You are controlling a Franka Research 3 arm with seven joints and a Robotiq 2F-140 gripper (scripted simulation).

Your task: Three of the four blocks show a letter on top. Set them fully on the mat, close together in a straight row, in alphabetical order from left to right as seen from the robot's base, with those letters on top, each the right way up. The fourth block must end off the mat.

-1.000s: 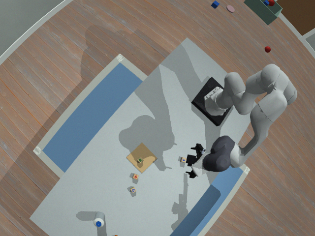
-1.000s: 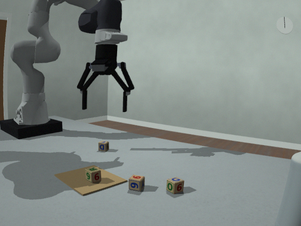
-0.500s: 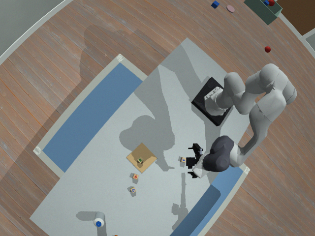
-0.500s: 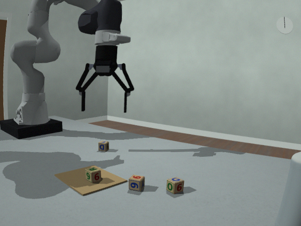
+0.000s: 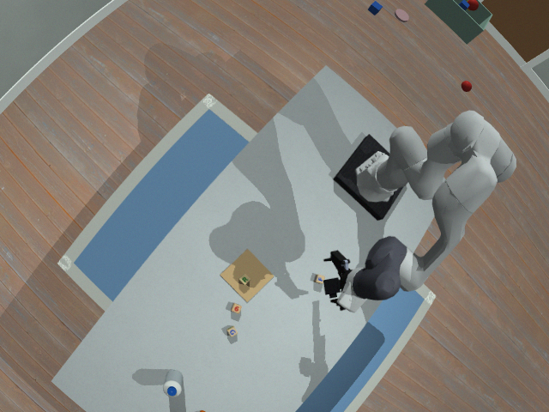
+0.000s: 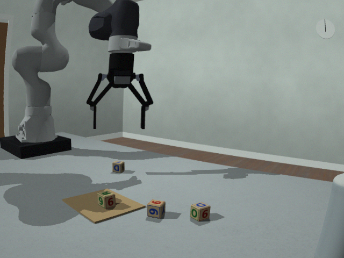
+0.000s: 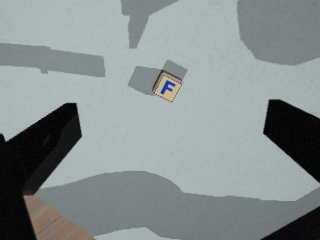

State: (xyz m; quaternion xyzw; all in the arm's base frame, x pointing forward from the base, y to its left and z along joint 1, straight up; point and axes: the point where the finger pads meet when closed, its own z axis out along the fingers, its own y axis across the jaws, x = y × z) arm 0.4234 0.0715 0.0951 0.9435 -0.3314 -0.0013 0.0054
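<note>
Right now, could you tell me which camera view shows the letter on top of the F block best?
The wrist view: it looks straight down on the F block, so the blue F reads plainly. The top view shows the block small beside the open gripper, its letter barely legible. The exterior view shows mainly a side face, the top only edge-on.

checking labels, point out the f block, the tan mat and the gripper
F block (image 7: 168,88), wrist view, on its top face.
Tan mat (image 6: 83,203), exterior view, on a bare left part.
Gripper (image 6: 119,122), exterior view, midway between its open fingertips.
</note>
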